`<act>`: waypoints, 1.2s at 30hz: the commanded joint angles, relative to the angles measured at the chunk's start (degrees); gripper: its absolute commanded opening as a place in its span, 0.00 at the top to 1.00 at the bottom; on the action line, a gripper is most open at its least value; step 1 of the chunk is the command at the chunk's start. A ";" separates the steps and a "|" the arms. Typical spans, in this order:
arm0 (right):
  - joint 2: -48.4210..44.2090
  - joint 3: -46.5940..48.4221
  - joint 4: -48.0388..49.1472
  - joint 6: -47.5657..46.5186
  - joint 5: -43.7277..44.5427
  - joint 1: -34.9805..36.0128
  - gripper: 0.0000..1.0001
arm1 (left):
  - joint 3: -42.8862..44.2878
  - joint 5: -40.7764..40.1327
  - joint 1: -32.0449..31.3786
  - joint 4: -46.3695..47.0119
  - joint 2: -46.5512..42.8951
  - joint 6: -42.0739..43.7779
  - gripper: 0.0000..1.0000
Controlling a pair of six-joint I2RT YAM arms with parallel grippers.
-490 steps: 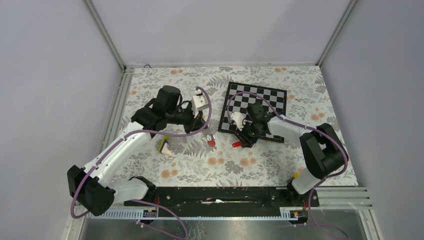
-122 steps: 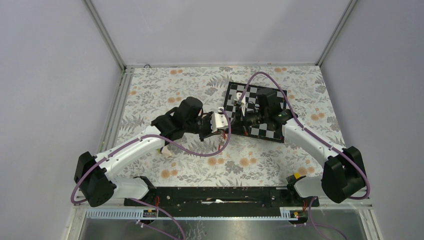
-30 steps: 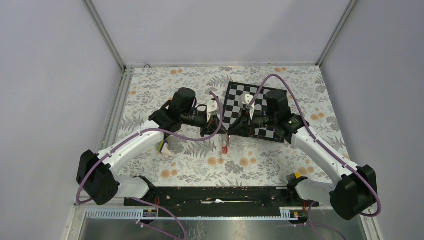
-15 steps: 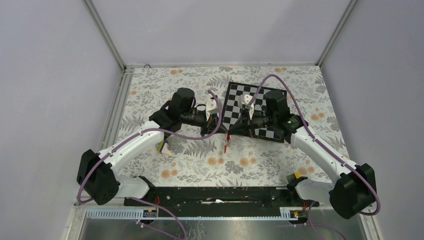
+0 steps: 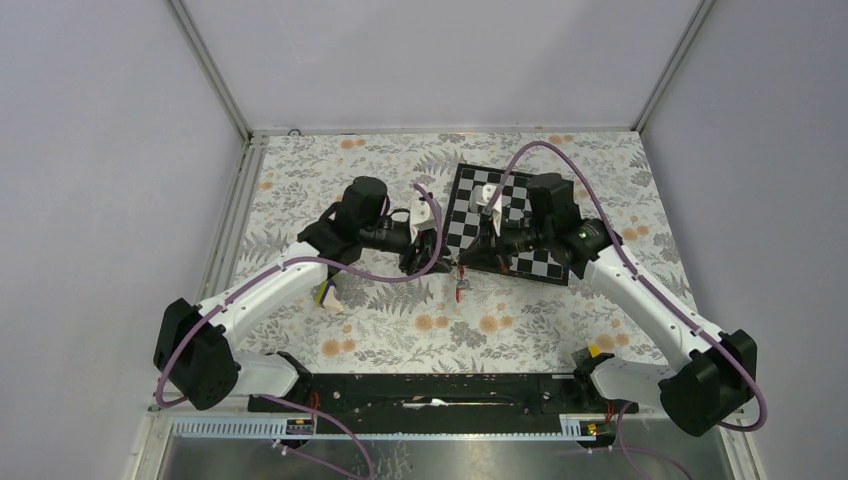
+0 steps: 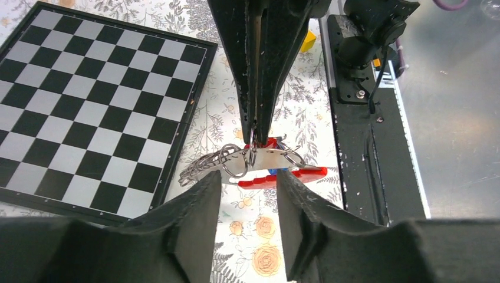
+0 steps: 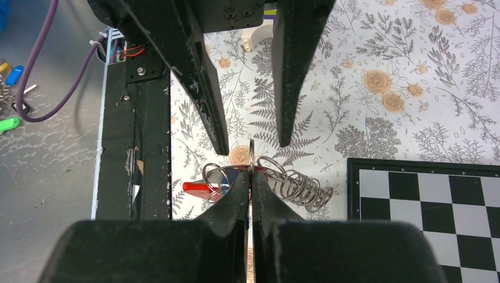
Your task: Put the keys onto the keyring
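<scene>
Pinching the keyring [image 7: 298, 186] — right jaws closed, left jaws apart.

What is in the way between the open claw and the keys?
Nothing visible. The open left claw faces the keys with only air between; the right claw is shut on their ring.

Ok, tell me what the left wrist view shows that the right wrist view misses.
Left wrist only: a yellow block near the top edge, and most of the chessboard rather than one corner. Right wrist only: loose blue and green tags at the far left edge. Both: the right gripper shut on the keyring, the left gripper open on either side of it, the red key beside the rings, the black rail and the floral cloth.
</scene>
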 commanded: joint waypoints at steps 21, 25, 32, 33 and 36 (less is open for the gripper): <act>11.95 25.26 -36.34 -11.46 24.30 9.38 1.00 | 3.20 7.22 0.19 2.70 1.39 7.89 0.44; 12.77 26.45 -38.32 -12.14 25.16 9.70 1.00 | 1.83 7.51 0.19 8.30 1.81 3.59 0.49; 12.89 27.15 -38.49 -12.16 25.12 9.85 1.00 | -1.10 8.89 0.19 16.55 3.07 -1.52 0.58; 12.81 27.04 -38.27 -11.97 24.94 9.83 1.00 | -1.37 9.13 0.19 17.32 3.22 -2.03 0.60; 12.28 26.27 -36.92 -11.26 24.08 9.86 1.00 | -2.62 9.29 0.19 18.69 3.40 -2.45 0.64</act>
